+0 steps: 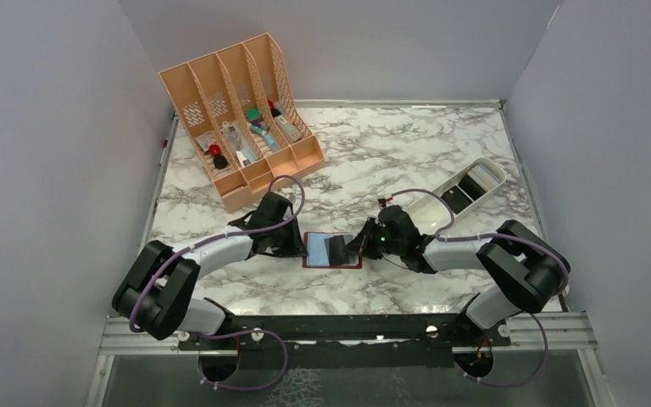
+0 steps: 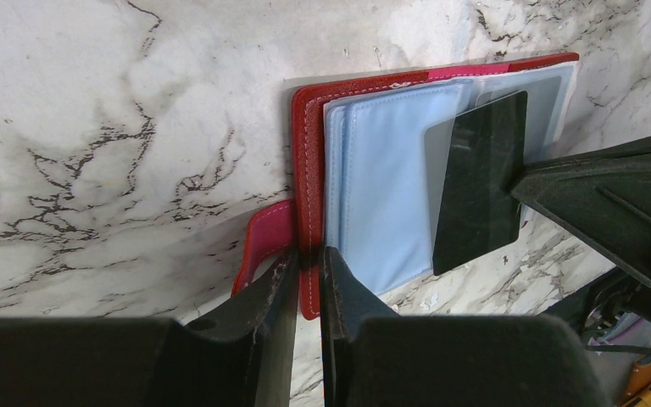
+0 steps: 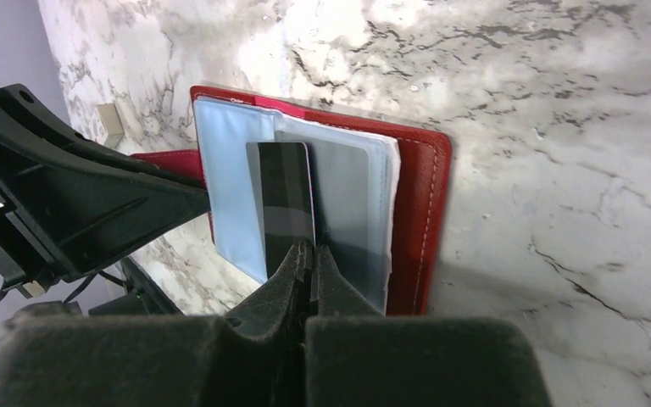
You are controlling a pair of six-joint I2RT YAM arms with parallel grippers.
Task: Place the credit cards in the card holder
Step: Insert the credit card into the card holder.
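Card holder (image 1: 315, 248) (image 2: 309, 170) (image 3: 420, 212), one: dark red, lying open and flat on the marble table (image 1: 390, 144), clear pocket leaves facing up; the leaves overlap and their count cannot be read. Left gripper (image 1: 298, 246) (image 2: 308, 263) (image 3: 203, 199), one: at the card holder's left edge, fingers pinched onto the red cover beside its small strap tab, pinning that edge against the table. Right gripper (image 1: 358, 246) (image 2: 525, 182) (image 3: 312, 254), one: at the card holder's right side, fingers clamped tight on the near end of a card. Credit card (image 1: 337, 248) (image 2: 479, 182) (image 3: 281, 195), one: dark and glossy, lying across the card holder's pockets, its far part under a clear leaf and its gripped end still outside. White tray (image 1: 428, 203), one: oblong, lying at an angle behind and to the right of the card holder, near but not touching it. Spare cards (image 1: 475, 186), two dark flat shapes visible: inside the white tray, toward the end farther from the card holder; whether more lie beneath them cannot be told. Peach organizer (image 1: 237, 119), one, with four slots: well behind and to the left of the card holder, standing upright, holding an assortment of small items too small to identify or count.
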